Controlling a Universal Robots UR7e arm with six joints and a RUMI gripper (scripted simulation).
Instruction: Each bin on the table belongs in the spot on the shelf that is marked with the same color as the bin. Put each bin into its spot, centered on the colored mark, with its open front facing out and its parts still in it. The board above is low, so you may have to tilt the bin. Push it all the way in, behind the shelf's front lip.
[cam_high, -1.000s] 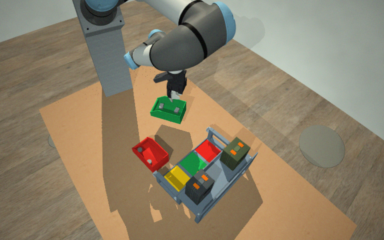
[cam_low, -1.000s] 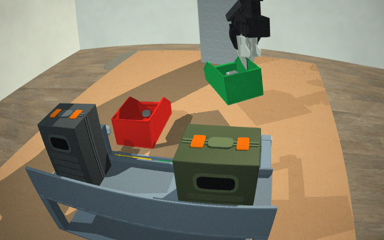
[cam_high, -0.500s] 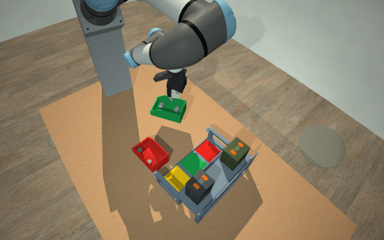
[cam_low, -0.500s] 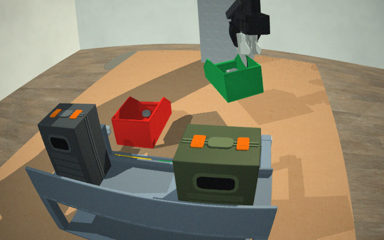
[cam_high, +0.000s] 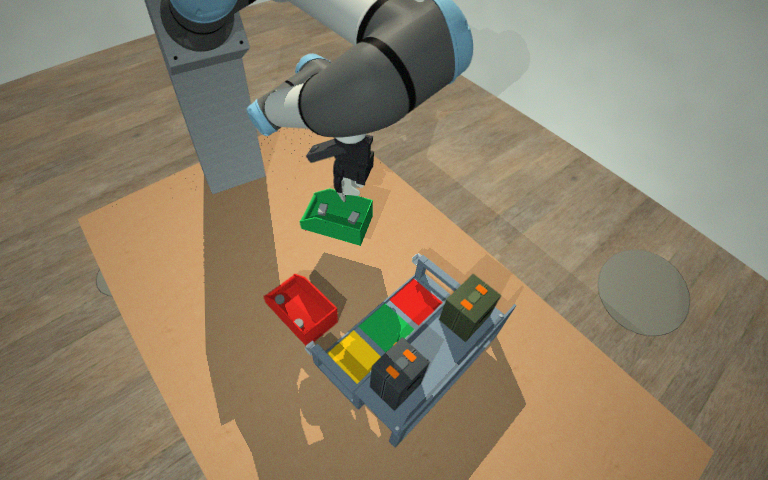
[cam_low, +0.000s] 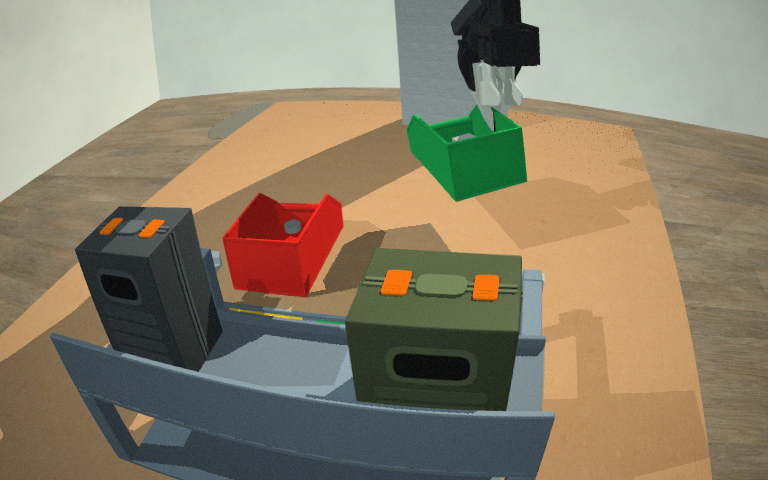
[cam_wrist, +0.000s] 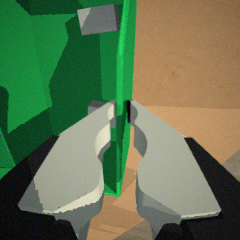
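The claw (cam_high: 344, 195) (cam_low: 493, 120) (cam_wrist: 123, 101) is shut on one side wall of the green bin (cam_high: 337, 226) (cam_low: 488, 164) (cam_wrist: 42, 65). One finger is inside the bin and one is outside. The green bin looks lifted a bit over the tan table (cam_high: 566, 396) (cam_low: 640, 316) (cam_wrist: 185, 55), and its shadow falls off to one side. It is well apart from the shelf. Two gray blocks sit inside it.

The red bin (cam_high: 317, 325) (cam_low: 266, 266) is on the table, just beside the shelf (cam_high: 430, 339) (cam_low: 317, 410), near the yellow end. It has two round gray parts in it.

The shelf is blue-gray. Its colored spots go in a row: a yellow mark (cam_high: 353, 362) (cam_low: 266, 313) at one end, a green mark (cam_high: 380, 325) (cam_low: 329, 322) in the middle and a red mark (cam_high: 414, 300) at the other end.

Two cases stand up on the shelf's upper board. The dark gray case (cam_high: 399, 370) (cam_low: 144, 294) is near the yellow end, and the olive green case (cam_high: 470, 311) (cam_low: 433, 308) is near the red end. Both have two orange clips on top.
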